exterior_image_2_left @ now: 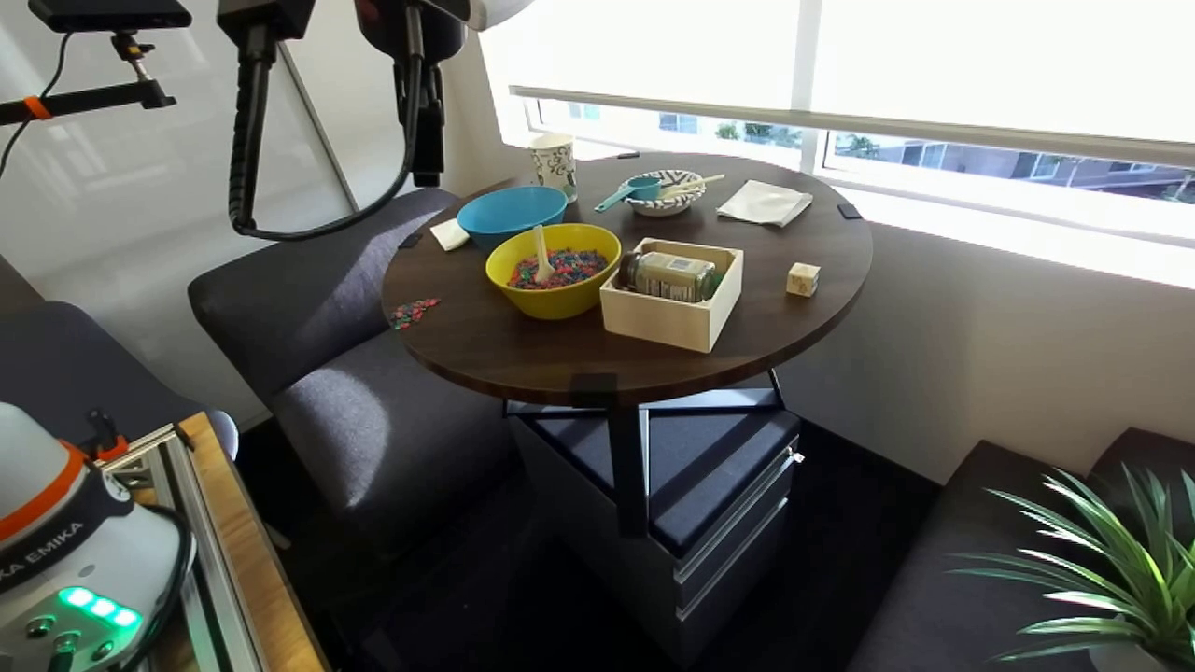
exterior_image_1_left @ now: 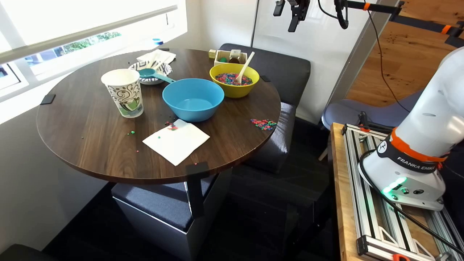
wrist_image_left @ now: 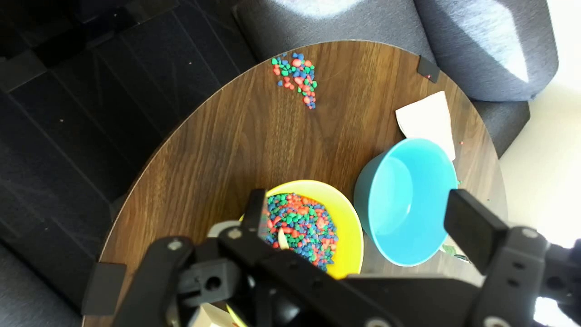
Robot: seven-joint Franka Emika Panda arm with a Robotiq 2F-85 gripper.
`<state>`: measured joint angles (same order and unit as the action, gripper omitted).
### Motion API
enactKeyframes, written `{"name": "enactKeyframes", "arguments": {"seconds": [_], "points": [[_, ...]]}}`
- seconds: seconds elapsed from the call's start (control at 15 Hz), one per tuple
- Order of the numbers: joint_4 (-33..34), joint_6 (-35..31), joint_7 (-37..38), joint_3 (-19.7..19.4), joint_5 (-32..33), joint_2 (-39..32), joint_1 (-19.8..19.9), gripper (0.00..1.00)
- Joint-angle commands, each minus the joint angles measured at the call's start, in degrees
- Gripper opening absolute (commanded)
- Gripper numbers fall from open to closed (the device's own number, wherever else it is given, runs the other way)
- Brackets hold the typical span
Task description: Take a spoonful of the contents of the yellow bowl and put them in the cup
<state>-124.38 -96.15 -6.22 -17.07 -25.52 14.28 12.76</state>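
The yellow bowl [exterior_image_1_left: 235,91] stands on the round table, holding small red, green and blue bits [exterior_image_1_left: 226,78]. It also shows in an exterior view [exterior_image_2_left: 551,303] and the wrist view [wrist_image_left: 348,231]. A pale spoon [exterior_image_1_left: 245,67] leans in it with its handle up, also seen in an exterior view [exterior_image_2_left: 541,252]; my gripper hides most of it in the wrist view [wrist_image_left: 283,238]. The patterned paper cup [exterior_image_1_left: 125,95] stands upright beyond the blue bowl, also in an exterior view [exterior_image_2_left: 555,170]. My gripper [exterior_image_1_left: 286,18] is open and empty, high above the table; its fingers [wrist_image_left: 358,215] are wide apart.
A blue bowl [exterior_image_1_left: 194,107] stands between yellow bowl and cup. A wooden box [exterior_image_2_left: 667,319] with jars touches or nearly touches the yellow bowl. A patterned bowl [exterior_image_2_left: 661,207] holds a teal scoop [exterior_image_2_left: 642,189]. Spilled bits [exterior_image_1_left: 264,124], a napkin [exterior_image_1_left: 177,141] and a wooden cube [exterior_image_2_left: 803,279] lie around.
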Motion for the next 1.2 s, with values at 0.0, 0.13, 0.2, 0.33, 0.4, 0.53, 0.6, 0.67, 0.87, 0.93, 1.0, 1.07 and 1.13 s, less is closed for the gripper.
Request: {"name": "enactKeyframes", "arguments": {"seconds": [0.0,0.13,0.2,0.33,0.4,0.53,0.6,0.67,0.87,0.93,1.0,1.07,1.13], "points": [[-0.16,-0.80,-1.05,-0.54,-3.21,-0.89,0.25,1.00],[-0.90,-2.24,-4.21,-1.16,-5.87,-1.83,0.09,1.00],[-1.05,-2.23,-6.22,-1.71,-7.35,-2.88,0.09,1.00],[-1.97,-5.89,-6.54,-1.37,-6.28,-4.38,0.70,1.00],[-2.33,-7.42,-7.14,-1.41,-6.50,-5.14,0.80,1.00],[-3.37,-11.73,-7.92,-1.01,-6.06,-6.69,0.75,1.00],[-2.17,-9.28,-6.61,-1.05,-5.48,-5.55,0.86,1.00],[-2.30,-9.77,-6.73,-0.99,-5.48,-6.31,0.90,1.00],[-1.86,-9.76,-6.73,-0.94,-5.47,-6.36,0.89,1.00],[-1.79,-9.75,-6.72,-0.95,-5.47,-6.22,0.88,1.00],[-1.72,-9.75,-6.72,-0.95,-5.47,-6.20,0.88,1.00],[-2.04,-10.50,-7.41,-1.02,-6.13,-6.29,0.85,1.00],[-2.50,-12.42,-7.55,-0.88,-5.99,-6.21,0.87,1.00]]}}
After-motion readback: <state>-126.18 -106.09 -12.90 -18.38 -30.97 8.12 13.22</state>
